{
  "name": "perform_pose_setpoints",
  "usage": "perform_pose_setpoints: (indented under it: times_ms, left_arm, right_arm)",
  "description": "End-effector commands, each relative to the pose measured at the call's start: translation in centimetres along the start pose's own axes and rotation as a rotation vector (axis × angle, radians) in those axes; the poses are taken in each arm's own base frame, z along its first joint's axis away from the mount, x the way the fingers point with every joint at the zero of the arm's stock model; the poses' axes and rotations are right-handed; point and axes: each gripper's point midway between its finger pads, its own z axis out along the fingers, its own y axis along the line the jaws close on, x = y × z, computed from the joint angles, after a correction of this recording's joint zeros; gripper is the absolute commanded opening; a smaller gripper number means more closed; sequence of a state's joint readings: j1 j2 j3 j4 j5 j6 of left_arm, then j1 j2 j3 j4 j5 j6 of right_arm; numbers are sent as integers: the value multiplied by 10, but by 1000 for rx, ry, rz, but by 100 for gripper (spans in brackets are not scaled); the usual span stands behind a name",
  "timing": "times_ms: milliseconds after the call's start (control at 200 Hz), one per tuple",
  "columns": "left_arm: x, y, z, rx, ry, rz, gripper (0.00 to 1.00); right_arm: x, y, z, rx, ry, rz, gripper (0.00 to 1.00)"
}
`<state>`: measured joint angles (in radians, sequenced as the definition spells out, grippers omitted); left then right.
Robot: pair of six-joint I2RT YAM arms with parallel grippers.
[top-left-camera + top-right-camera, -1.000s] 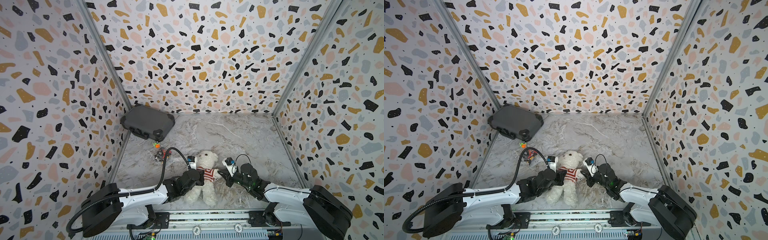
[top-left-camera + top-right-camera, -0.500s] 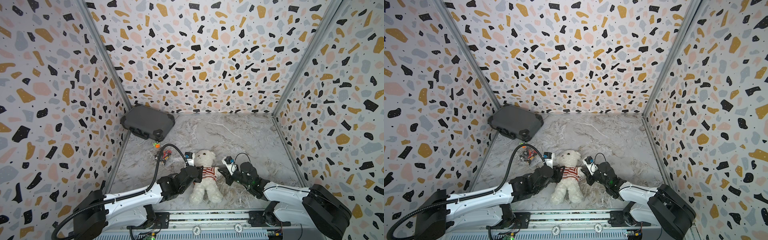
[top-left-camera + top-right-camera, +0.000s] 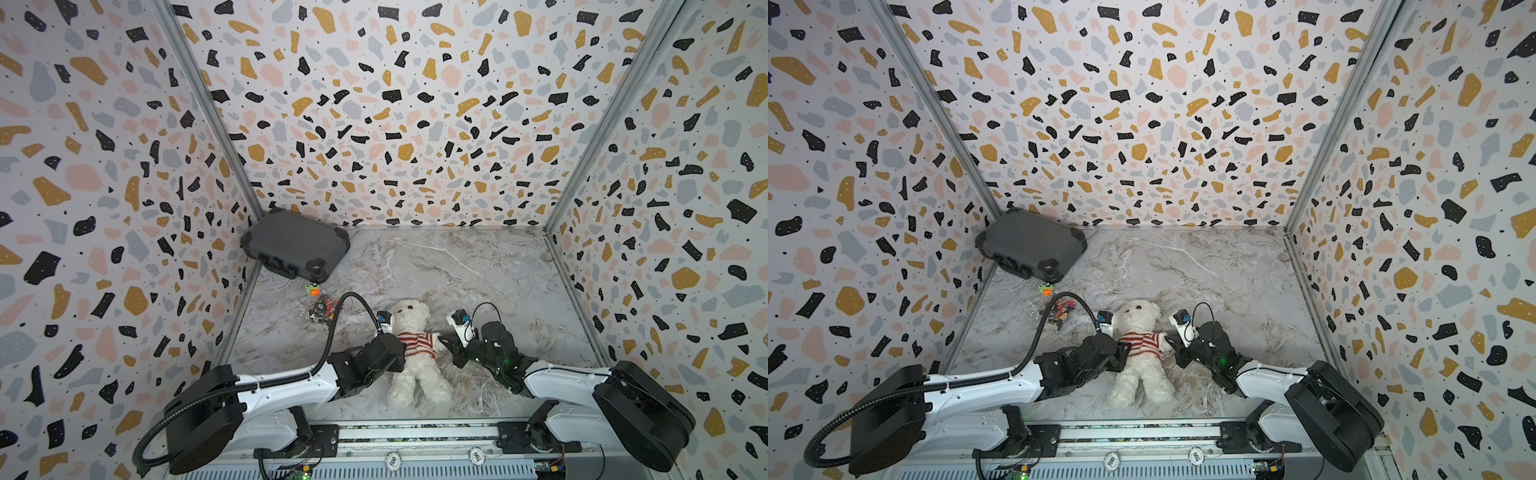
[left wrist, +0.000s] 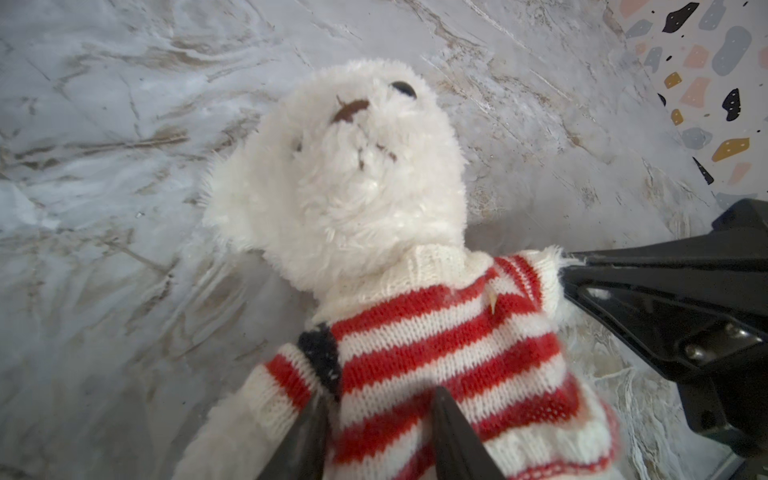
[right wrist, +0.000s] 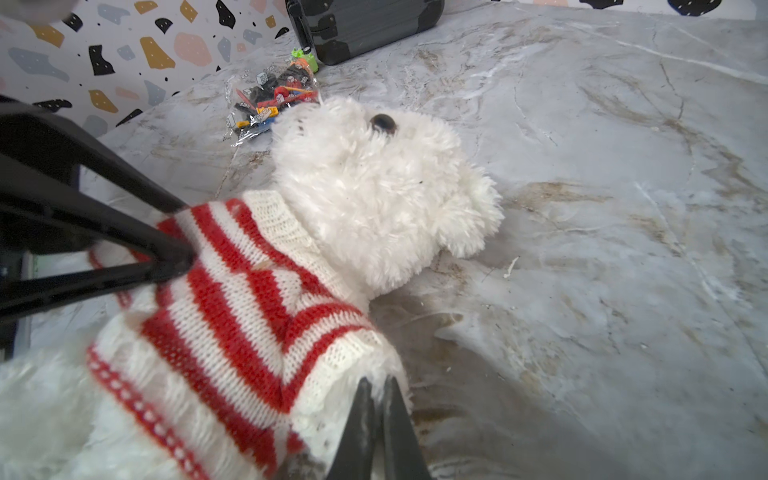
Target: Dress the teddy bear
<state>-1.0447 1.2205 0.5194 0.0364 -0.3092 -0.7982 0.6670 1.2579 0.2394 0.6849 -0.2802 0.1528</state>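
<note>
Grey case (image 3: 296, 245), brick bag (image 3: 321, 309), orange toy (image 3: 312, 289).

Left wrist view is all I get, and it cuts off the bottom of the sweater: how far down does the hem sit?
Observer: The sweater ends at the belly of the teddy bear; both legs lie bare below it.
Operator: Is the right gripper closed?
Observer: The right wrist view shows the right gripper shut, its tips at the end of the sleeve.
Operator: Anything near the head?
Observer: In both top views a clear bag of toy bricks lies left of it, not touching the bear.
</note>
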Motion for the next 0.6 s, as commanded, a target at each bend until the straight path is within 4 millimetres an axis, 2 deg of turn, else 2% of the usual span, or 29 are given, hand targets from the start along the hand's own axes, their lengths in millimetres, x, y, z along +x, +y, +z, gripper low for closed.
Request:
perform_pose_setpoints:
  times_ms: [0,215,305,451,596]
  left_arm:
    - [7,-10,1,57,12,2,38]
    - [18,-28,-4,82,18,38,39]
    - [21,-26,-1,70,22,43,40]
    - [19,-25,0,65,1,32,41]
    - [13,-24,-1,50,-24,31,41]
  right_arm:
    - [-4,3,0,-26,-23,39,4]
    - [9,-1,-5,1,-27,115,4]
    - [11,-2,-8,10,-34,136,8]
    - [2,-1,-14,16,-44,137,23]
    - [-24,0,-29,43,-99,87,44]
